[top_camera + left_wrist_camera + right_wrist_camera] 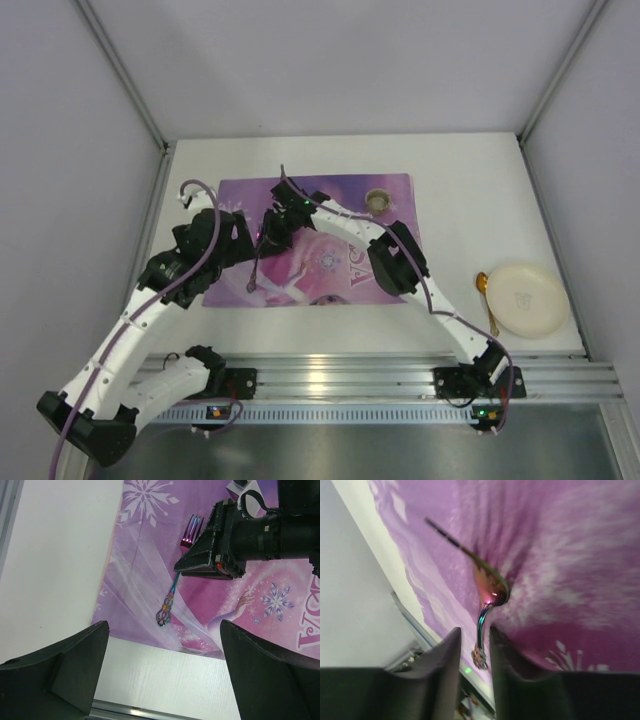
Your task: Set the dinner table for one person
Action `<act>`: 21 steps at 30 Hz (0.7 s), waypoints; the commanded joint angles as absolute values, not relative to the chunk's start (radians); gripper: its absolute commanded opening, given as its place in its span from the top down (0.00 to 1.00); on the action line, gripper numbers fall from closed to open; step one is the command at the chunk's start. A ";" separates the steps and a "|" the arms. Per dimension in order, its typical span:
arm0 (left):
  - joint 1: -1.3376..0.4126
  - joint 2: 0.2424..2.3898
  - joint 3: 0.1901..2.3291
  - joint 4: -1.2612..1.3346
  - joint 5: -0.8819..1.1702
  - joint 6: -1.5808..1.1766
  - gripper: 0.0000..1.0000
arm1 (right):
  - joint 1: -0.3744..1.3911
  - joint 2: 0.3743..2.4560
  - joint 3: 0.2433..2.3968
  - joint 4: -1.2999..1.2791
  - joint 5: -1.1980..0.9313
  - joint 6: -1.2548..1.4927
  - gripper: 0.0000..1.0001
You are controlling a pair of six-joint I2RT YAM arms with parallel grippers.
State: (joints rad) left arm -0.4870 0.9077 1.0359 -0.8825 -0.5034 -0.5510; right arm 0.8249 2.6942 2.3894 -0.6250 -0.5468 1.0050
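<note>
An iridescent fork (169,602) lies flat on the purple placemat (145,555), near the mat's left side on the off-white dinner table (470,190). My right gripper (272,232) hovers over the fork's middle. In the right wrist view its jaws (475,630) stand a narrow gap apart around the fork's handle (480,625), with mat showing on both sides of the handle. My left gripper (164,625) is wide open and holds nothing. It hangs over the mat's near left edge, just short of the fork's handle end.
A small round cup (378,200) stands at the placemat's (330,200) far right. A cream plate (527,298) and a gold spoon (485,300) lie on the table at the right. The ribbed aluminium rail (350,375) runs along the near edge. Grey walls close in both sides.
</note>
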 commanded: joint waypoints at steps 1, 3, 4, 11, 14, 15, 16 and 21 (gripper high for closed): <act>-0.486 0.914 1.037 -0.842 -0.492 -0.542 0.02 | 0.864 2.697 2.453 -0.594 -0.555 0.969 0.66; -0.486 0.922 1.043 -0.839 -0.491 -0.529 0.02 | 0.865 2.692 2.453 -0.581 -0.558 0.960 0.49; -0.486 0.928 1.048 -0.838 -0.489 -0.526 0.02 | 0.864 2.682 2.448 -0.578 -0.555 0.944 0.39; -0.486 0.971 1.066 -0.779 -0.454 -0.499 0.03 | 0.841 2.513 2.346 -0.548 -0.526 0.850 0.23; -0.486 0.991 1.068 -0.736 -0.427 -0.485 0.03 | 0.796 2.340 2.208 -0.549 -0.489 0.790 0.21; -0.486 0.997 1.072 -0.729 -0.420 -0.482 0.03 | 0.766 2.285 2.162 -0.549 -0.468 0.772 0.21; -0.486 1.014 1.078 -0.715 -0.402 -0.479 0.03 | 0.747 2.173 2.060 -0.552 -0.457 0.740 0.20; -0.486 1.060 1.081 -0.670 -0.357 -0.463 0.03 | 0.571 1.821 1.739 -0.648 -0.346 0.644 0.20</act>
State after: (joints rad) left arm -0.4870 1.0428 1.0473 -0.7532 -0.3988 -0.4885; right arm 0.6964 2.0613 1.8309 -0.6071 -0.4488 0.7444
